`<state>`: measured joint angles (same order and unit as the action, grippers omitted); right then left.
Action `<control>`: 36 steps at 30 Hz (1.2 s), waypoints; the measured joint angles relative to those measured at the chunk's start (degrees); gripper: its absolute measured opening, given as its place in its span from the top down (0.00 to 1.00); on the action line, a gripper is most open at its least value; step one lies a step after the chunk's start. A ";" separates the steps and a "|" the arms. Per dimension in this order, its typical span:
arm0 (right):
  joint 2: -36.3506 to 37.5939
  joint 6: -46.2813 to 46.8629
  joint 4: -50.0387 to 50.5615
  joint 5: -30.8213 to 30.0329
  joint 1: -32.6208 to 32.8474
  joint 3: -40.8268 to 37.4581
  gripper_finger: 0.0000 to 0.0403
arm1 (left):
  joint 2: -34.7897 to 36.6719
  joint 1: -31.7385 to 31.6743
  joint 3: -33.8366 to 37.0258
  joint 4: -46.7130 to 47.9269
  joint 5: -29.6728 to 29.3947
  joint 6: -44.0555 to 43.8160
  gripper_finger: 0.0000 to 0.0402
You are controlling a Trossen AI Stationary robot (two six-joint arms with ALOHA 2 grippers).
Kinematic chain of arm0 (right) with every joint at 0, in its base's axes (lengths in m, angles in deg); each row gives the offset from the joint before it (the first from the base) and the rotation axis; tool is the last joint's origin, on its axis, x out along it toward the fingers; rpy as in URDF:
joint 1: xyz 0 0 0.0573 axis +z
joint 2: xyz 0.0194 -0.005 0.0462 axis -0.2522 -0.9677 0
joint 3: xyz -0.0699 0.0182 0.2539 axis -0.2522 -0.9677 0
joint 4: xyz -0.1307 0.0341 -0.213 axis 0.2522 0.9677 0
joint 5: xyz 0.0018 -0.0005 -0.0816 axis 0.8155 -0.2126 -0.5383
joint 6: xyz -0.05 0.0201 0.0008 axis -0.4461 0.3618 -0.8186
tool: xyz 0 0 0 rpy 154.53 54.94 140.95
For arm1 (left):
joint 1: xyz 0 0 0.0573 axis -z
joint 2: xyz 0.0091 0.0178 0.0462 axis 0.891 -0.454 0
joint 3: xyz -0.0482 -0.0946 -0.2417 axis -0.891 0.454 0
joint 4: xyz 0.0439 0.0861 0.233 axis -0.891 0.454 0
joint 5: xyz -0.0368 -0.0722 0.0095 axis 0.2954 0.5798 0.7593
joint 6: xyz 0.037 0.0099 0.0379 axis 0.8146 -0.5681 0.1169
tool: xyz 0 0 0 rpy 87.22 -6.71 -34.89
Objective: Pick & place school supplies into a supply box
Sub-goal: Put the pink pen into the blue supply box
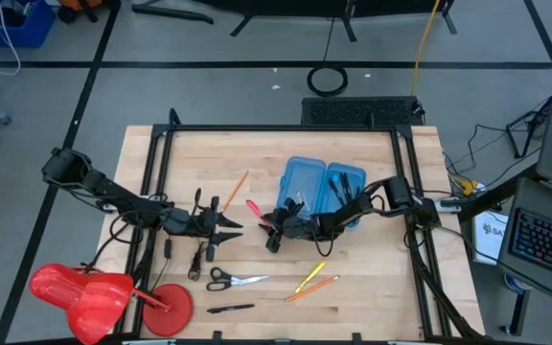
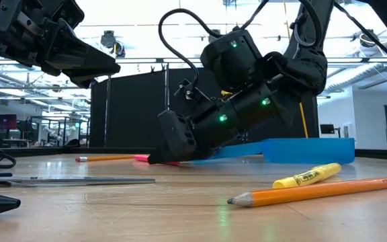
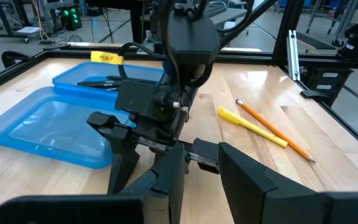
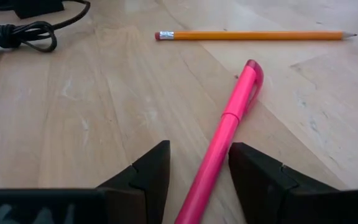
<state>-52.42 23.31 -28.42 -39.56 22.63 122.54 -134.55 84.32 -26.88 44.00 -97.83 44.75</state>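
Note:
A pink marker (image 4: pixel 229 118) lies flat on the wooden table, left of the open blue supply box (image 1: pixel 305 182). Dark pens (image 1: pixel 343 187) lie in the box's right half. My right gripper (image 4: pixel 199 149) is open and low over the table. Its two fingers stand on either side of the marker's near end, and I see no touch. My left gripper (image 1: pixel 220 226) hovers open above the table just left of it, with nothing between its fingers. Scissors (image 1: pixel 236 280), a black pen (image 1: pixel 230 309), a yellow marker (image 1: pixel 310 276) and an orange pencil (image 1: pixel 316 286) lie near the front edge.
Another orange pencil (image 4: pixel 253 35) lies just beyond the pink marker. A looped black cable (image 4: pixel 17 34) rests on the table by the left arm. A red plastic object (image 1: pixel 89 292) stands at the front left corner. A black frame (image 1: pixel 286 128) runs along the table's far edge.

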 joint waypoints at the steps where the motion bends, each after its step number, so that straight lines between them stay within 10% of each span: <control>1: 0.00 -0.11 0.09 -0.10 0.01 0.00 0.62 | 0.00 0.00 0.00 0.02 0.00 0.00 0.74; 16: 0.15 1.59 3.47 1.16 -0.60 0.01 0.95 | -0.01 0.00 0.00 0.04 0.01 -0.06 0.74; 36: -0.15 -2.54 -1.12 3.79 0.45 -0.11 0.95 | 0.01 -0.02 0.00 0.49 0.00 -0.07 0.74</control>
<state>-52.57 20.77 -29.54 -35.77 23.08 122.43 -134.55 84.31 -26.88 44.49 -97.83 44.68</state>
